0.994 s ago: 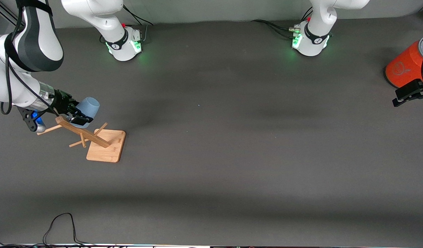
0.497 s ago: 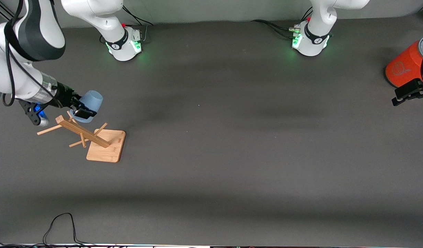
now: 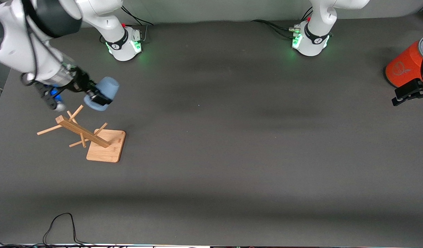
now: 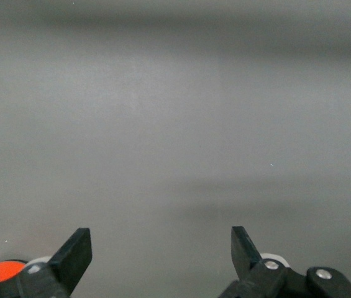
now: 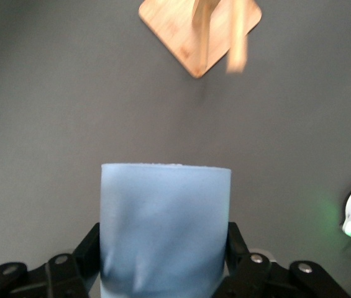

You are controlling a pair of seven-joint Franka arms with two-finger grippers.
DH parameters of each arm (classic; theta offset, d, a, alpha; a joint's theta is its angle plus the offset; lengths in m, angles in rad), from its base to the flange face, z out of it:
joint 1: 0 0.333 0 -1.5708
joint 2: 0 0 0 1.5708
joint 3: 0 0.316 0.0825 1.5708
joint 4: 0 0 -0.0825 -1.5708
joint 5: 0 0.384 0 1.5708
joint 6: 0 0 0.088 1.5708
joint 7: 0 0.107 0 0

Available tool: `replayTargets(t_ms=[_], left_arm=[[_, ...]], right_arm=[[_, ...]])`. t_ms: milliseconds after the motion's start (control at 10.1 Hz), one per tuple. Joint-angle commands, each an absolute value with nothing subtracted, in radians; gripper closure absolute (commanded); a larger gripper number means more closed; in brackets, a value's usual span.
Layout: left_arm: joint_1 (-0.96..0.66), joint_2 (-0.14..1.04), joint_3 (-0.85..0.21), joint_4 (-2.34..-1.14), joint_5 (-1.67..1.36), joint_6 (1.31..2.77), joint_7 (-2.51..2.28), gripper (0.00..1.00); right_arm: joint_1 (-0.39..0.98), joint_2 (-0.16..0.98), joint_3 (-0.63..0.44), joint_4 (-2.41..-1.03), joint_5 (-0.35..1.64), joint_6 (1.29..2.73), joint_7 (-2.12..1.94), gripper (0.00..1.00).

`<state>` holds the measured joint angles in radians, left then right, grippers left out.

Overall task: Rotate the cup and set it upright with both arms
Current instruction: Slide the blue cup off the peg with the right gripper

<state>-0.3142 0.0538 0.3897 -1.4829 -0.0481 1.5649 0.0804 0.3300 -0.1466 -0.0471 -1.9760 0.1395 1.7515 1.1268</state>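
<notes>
Right tool [image 3: 97, 97] grips one cup [image 3: 106, 90]; left tool [image 4: 161, 261] open.

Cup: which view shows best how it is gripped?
The right wrist view: the cup fills it, with the right gripper shut on its sides. The front view shows it small, held in the air near the rack. The left wrist view misses it.

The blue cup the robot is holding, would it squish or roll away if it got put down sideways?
The cup looks stiff: its wall keeps its shape where the right end effector squeezes it. It is probably light, since it hangs held by its sides alone. Laid sideways it would likely roll, being round and handle-free.
</notes>
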Motion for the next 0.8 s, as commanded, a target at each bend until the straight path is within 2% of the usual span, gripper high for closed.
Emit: replayTargets(t_ms=[0,298,696], left_arm=[[-0.311,0.058,0.394,-1.474,-0.055,1.548,0.078,0.00],[-0.307,0.066,0.396,-1.474,-0.054,1.551,0.077,0.00],[-0.308,0.066,0.396,-1.474,-0.054,1.565,0.077,0.00]], right_arm=[[0.440,-0.129,-0.055,-1.938,0.146,1.761,1.280,0.27],[0.622,-0.013,-0.055,-1.873,0.159,1.886,1.567,0.27],[0.829,0.300,-0.057,-1.611,0.140,1.934,2.033,0.27]])
